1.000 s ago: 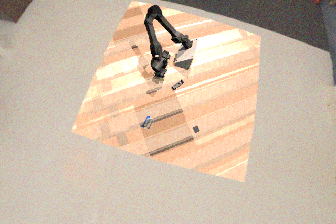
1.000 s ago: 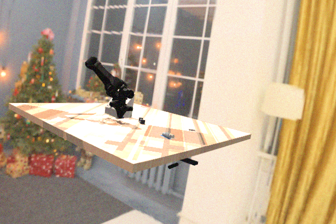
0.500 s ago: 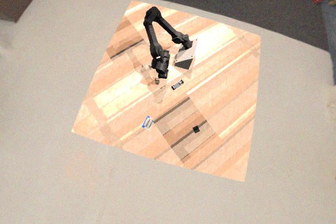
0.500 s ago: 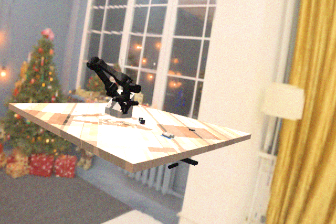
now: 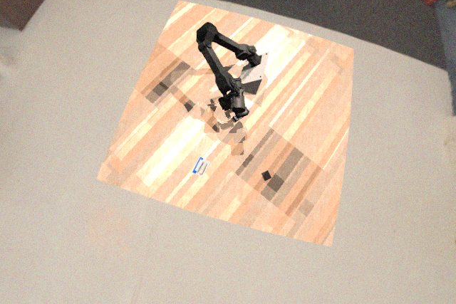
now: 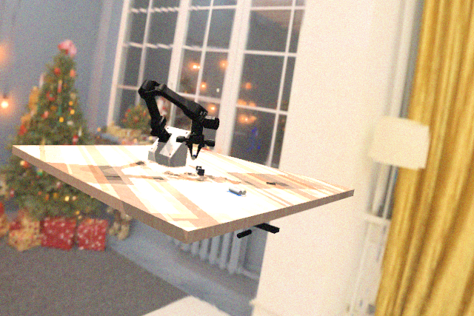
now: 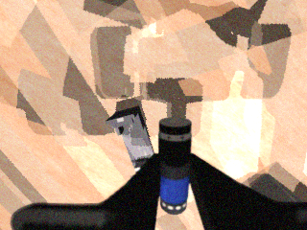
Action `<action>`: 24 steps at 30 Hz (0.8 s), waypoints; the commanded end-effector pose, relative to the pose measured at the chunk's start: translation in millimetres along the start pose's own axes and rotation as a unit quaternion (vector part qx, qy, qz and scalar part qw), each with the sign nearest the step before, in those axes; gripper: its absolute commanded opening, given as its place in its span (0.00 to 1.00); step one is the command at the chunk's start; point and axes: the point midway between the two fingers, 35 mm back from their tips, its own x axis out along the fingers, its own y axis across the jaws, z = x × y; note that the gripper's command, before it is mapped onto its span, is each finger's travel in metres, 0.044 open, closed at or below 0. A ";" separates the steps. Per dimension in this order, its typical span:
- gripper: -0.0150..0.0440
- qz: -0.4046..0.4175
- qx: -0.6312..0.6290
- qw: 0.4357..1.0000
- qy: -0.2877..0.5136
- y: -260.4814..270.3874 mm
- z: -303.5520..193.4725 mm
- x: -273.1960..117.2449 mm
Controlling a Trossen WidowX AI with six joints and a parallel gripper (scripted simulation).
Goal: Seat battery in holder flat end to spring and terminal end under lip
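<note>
The battery (image 7: 175, 191), black with a grey band near one end and blue toward the other, is held between the fingertips. My gripper (image 7: 173, 158) (image 6: 194, 155) is shut on it, above the table. The holder (image 7: 134, 136) (image 6: 199, 171), a small open tray with a grey inside and black ends, lies on the table just left of the battery in the wrist view, turned slightly from the battery's line. In the top view the arm covers most of the holder. The spring and lip are too small to tell apart.
A blue and white object (image 5: 195, 169) (image 6: 238, 191) with grey cylinders lies farther out on the wooden table (image 5: 309, 109) (image 6: 152, 197). A flat black square (image 5: 266, 175) (image 6: 271, 183) lies to its right. The arm's grey base stands behind the gripper. Patchy shadows cross the tabletop.
</note>
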 end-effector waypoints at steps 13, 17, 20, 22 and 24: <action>0.36 0.007 -0.133 0.991 -0.031 40.7 -25.9 3.8; 0.36 0.015 -0.134 0.989 -0.057 42.4 -24.4 12.9; 0.36 0.019 -0.135 0.988 -0.075 42.7 -23.3 18.8; 0.36 0.022 -0.135 0.987 -0.086 42.3 -22.6 22.5; 0.36 0.024 -0.135 0.986 -0.097 41.7 -21.8 25.9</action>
